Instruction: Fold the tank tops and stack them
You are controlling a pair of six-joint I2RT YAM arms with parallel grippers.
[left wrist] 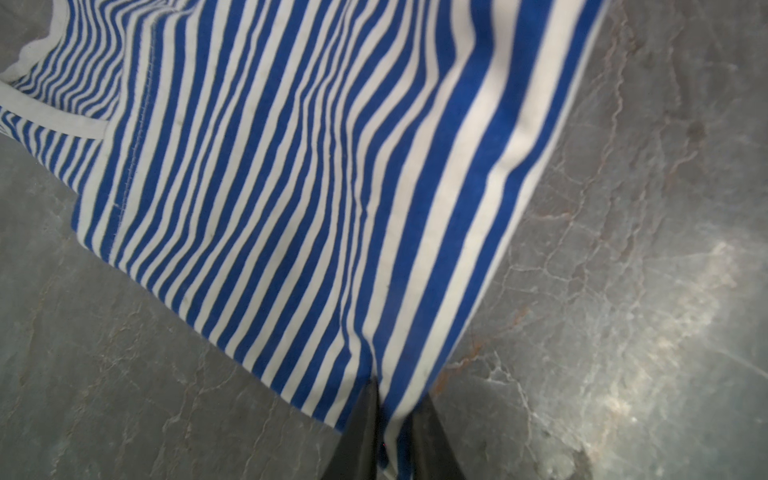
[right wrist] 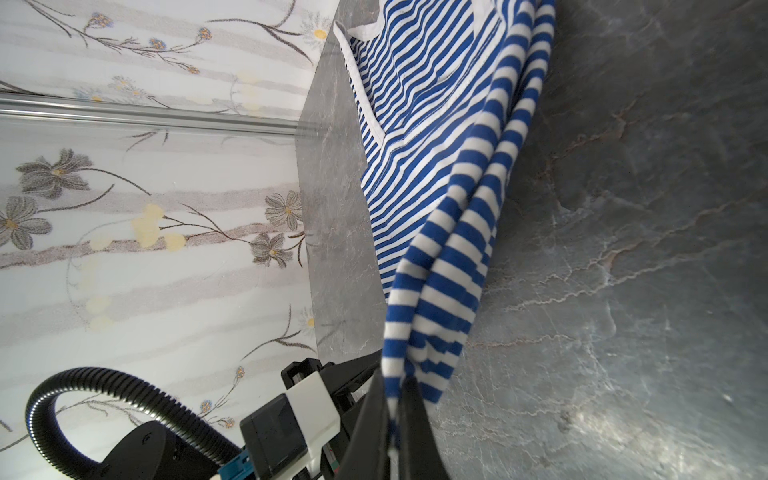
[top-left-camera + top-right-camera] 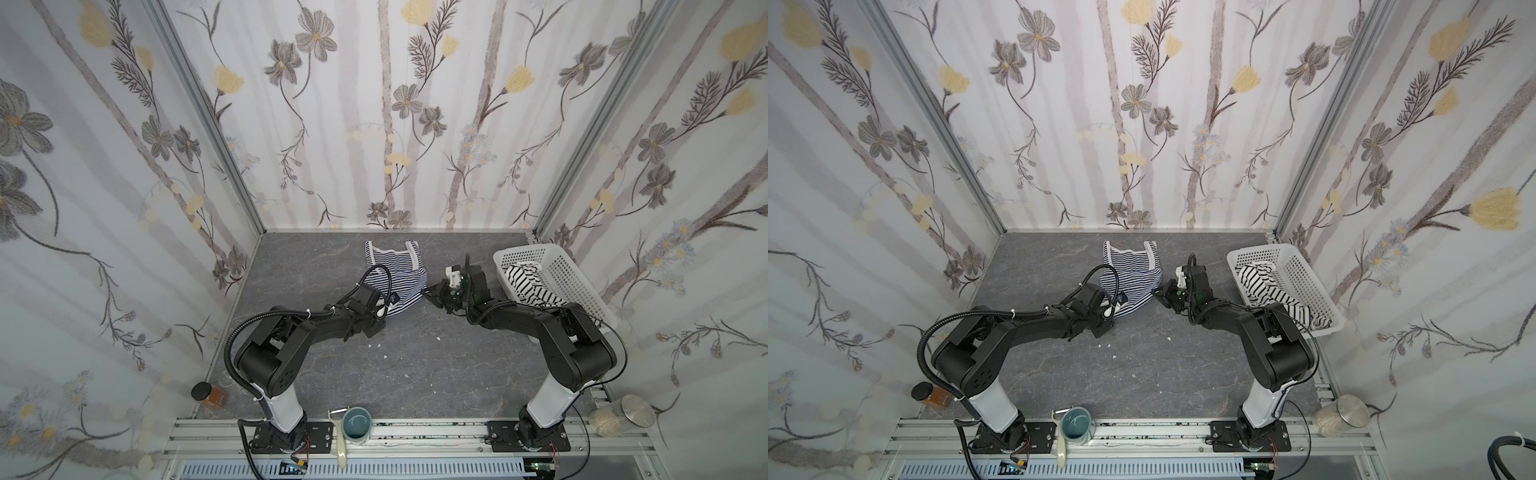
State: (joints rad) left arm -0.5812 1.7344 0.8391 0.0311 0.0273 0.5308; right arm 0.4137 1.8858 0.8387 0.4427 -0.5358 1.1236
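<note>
The navy-and-white striped tank top [image 3: 397,270] [image 3: 1133,270] lies on the grey table near the back, straps toward the wall. My left gripper [image 3: 388,309] [image 3: 1116,308] is shut on its near hem; in the left wrist view, striped cloth [image 1: 291,166] is pinched in the left gripper [image 1: 392,399]. My right gripper [image 3: 428,293] [image 3: 1156,295] is shut on the right side edge, and the bunched fabric [image 2: 440,257] rises out of that gripper [image 2: 395,382]. The white tank top with black stripes [image 3: 528,282] [image 3: 1262,286] lies crumpled in the white basket [image 3: 571,278] [image 3: 1306,282].
The basket stands at the table's back right, close behind the right arm. A brown jar [image 3: 208,392] sits at the front left. A blue mug [image 3: 357,424] and a peeler [image 3: 338,436] rest on the front rail, with a glass jar [image 3: 619,415] at the front right.
</note>
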